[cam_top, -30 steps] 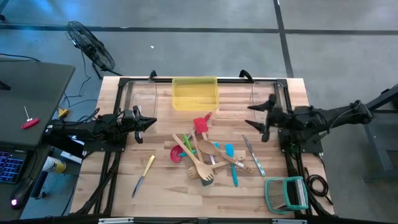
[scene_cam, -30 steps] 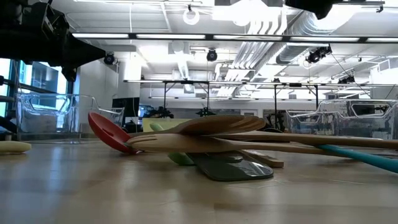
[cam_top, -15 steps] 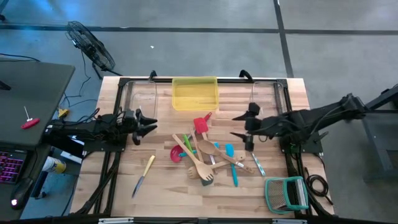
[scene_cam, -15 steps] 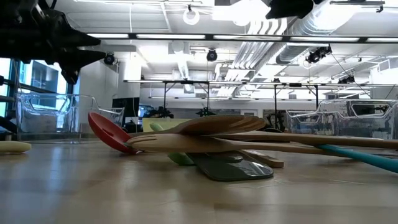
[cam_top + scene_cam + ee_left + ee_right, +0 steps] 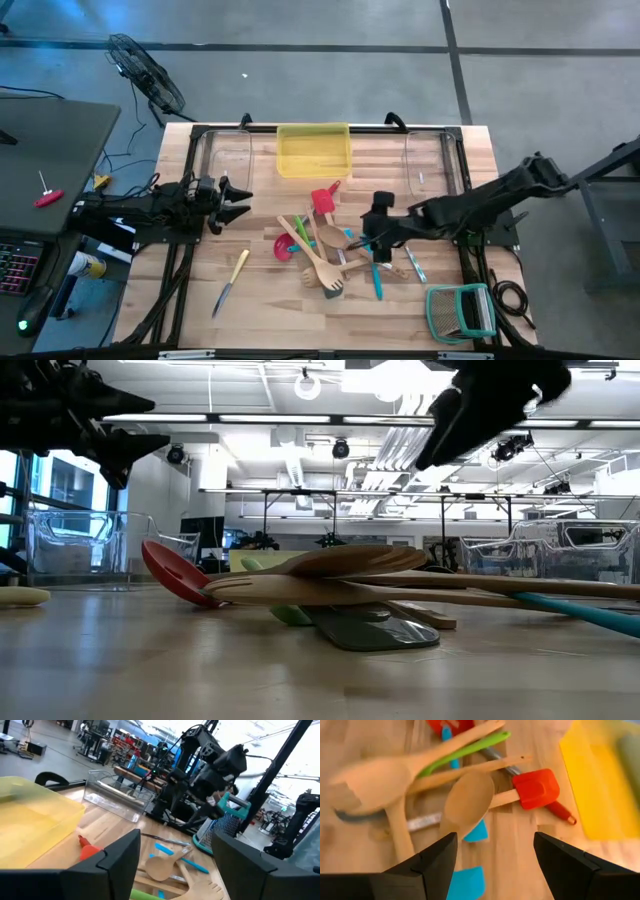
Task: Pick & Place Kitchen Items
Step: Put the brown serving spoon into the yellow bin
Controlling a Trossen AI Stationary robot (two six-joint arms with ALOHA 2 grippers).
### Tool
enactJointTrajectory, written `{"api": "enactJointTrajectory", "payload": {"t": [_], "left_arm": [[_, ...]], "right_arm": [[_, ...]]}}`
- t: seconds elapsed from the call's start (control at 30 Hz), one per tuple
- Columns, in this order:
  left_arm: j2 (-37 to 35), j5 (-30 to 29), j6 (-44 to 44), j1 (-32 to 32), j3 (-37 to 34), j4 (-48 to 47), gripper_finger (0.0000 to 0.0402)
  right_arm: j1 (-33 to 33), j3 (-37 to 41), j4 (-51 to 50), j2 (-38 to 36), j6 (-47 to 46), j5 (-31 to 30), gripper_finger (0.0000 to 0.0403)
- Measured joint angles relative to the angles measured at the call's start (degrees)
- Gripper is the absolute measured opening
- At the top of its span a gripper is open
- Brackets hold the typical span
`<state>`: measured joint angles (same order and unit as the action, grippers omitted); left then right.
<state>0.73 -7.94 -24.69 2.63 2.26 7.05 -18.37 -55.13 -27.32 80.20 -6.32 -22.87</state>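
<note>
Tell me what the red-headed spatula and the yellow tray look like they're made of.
The red spatula seems to have a matte silicone or soft plastic head on a pale wooden handle with visible grain. The yellow tray looks like translucent, slightly glossy plastic: light passes through its walls.

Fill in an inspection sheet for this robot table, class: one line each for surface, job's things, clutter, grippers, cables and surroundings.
Surface: wooden table, bare at the near edge.
Job's things: utensil pile mid-table; yellow-handled knife lies apart.
Clutter: yellow tray, two clear bins, teal grater.
Grippers: right gripper open over the pile, holding nothing; left gripper open at the left side.
Cables: a coil by the right frame.
Surroundings: fan, laptop on a side desk.
</note>
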Motion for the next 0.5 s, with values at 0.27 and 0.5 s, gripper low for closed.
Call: {"api": "enactJointTrajectory", "payload": {"t": [0.27, 0.5], "left_arm": [[0.00, 4.90, -3.08, 0.00, 0.00, 0.05, 0.0239], [0.00, 4.13, -4.10, 0.00, 0.00, 0.06, 0.0239]], "right_arm": [[-3.45, 0.00, 5.18, 5.81, 1.07, -0.79, 0.0256], [-3.74, 0.00, 5.33, 10.36, -5.91, 3.70, 0.0256]]}}
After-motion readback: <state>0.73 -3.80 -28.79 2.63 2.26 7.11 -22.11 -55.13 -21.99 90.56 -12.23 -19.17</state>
